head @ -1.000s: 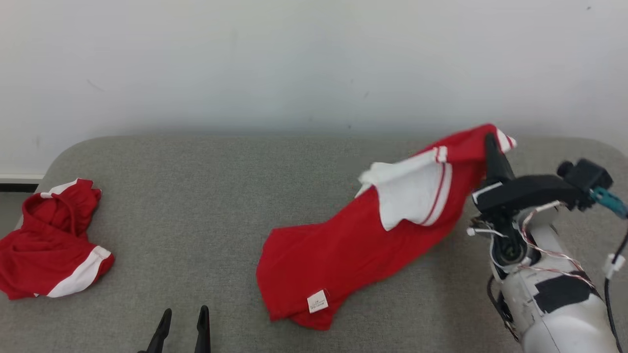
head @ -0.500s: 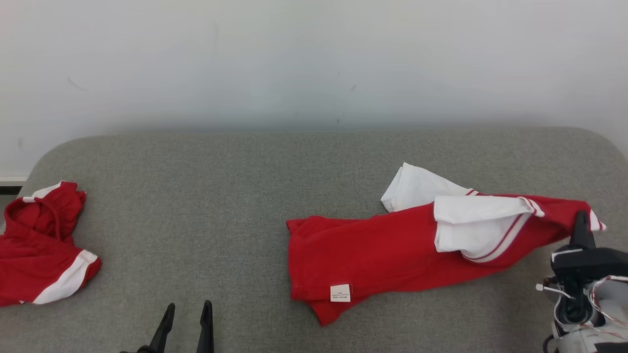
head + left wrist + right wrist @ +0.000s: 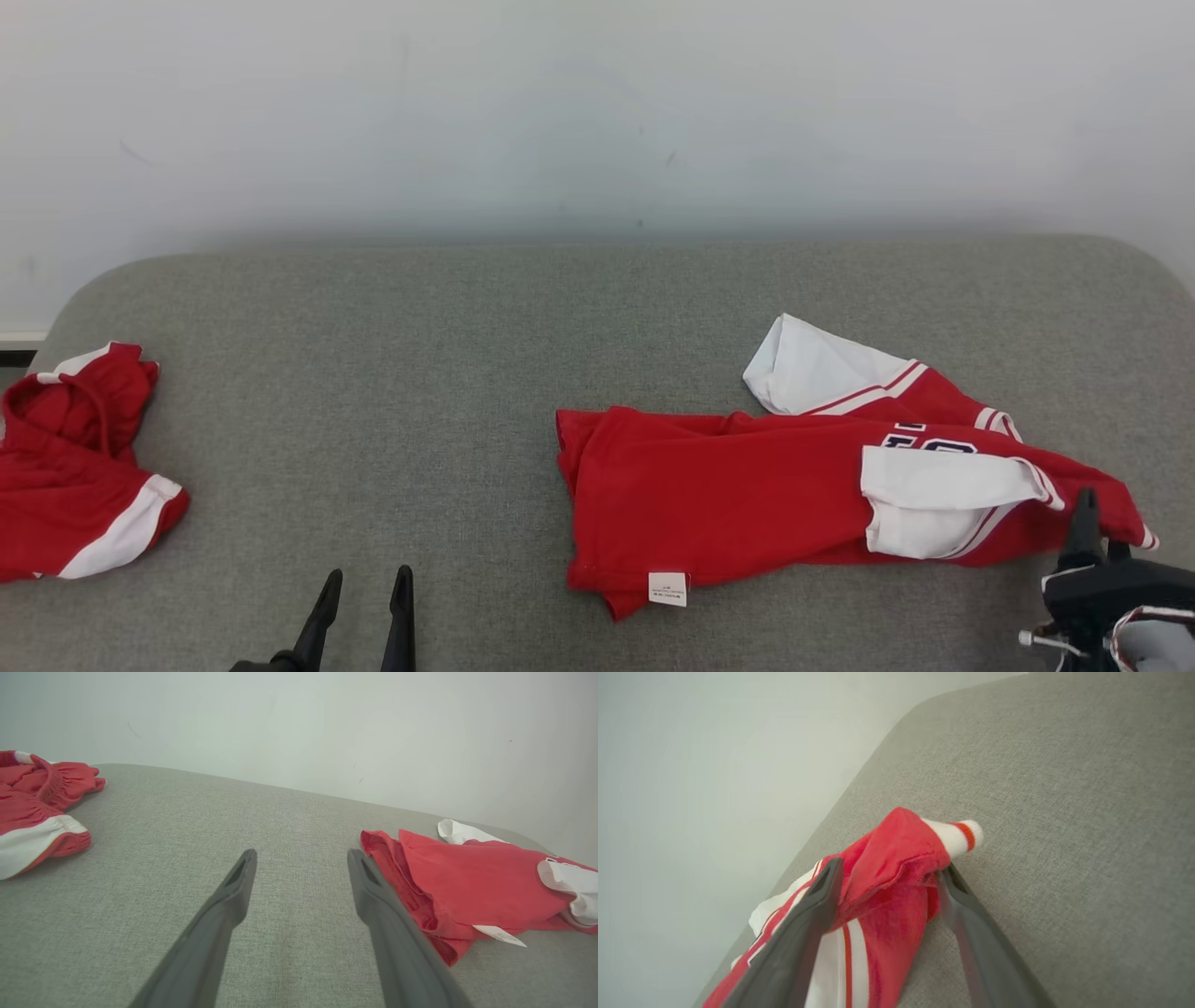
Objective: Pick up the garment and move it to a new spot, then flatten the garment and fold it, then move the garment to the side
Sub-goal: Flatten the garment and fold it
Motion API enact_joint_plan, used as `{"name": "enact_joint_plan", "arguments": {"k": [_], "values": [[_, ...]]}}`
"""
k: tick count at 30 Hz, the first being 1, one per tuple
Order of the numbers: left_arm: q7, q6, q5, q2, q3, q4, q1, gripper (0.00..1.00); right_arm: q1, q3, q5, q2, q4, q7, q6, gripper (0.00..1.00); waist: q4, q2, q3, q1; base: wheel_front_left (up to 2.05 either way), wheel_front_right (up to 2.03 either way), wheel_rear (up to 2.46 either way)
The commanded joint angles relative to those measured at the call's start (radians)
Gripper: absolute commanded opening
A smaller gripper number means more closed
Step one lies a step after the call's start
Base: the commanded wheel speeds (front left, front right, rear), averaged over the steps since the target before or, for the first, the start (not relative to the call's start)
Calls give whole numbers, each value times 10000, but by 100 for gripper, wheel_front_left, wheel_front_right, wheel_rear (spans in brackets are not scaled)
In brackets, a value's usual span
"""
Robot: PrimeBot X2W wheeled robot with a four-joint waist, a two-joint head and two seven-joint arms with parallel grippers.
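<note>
Head camera looked down over the whole desk point(image 3: 373, 373) toward the wall point(image 3: 597, 112), left wrist sat low and farther off, right wrist close, all sharing the red garment point(image 3: 747, 495).

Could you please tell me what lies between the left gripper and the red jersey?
That stretch is bare: grey surface runs from the left gripper to the jersey, as seen in the head view.
</note>
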Motion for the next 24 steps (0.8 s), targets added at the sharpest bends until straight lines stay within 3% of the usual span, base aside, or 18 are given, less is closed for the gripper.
{"name": "enact_joint_plan", "arguments": {"k": [1,8,15,19,24], "values": [[-34,8,1,16,4,12,89,100,278,111,-355,-28,-187,85,6,100,19,0,-63,0,0,0,0],[-34,8,-17,10,109,-30,252,100,1494,405,-3145,-236,-2129,-116,6,100,-25,0,-269,0,0,0,0],[-34,8,-23,-4,244,-110,429,100,2958,562,-6062,421,-5792,189,6,100,-137,0,-433,0,0,0,0],[-34,8,-17,-14,281,-143,452,100,3790,1058,-6918,696,-7375,417,6,100,-149,0,-486,0,0,0,0],[-34,8,5,-23,317,-186,560,100,4492,1602,-7411,751,-8029,445,6,100,-137,0,-544,0,0,0,0]]}}
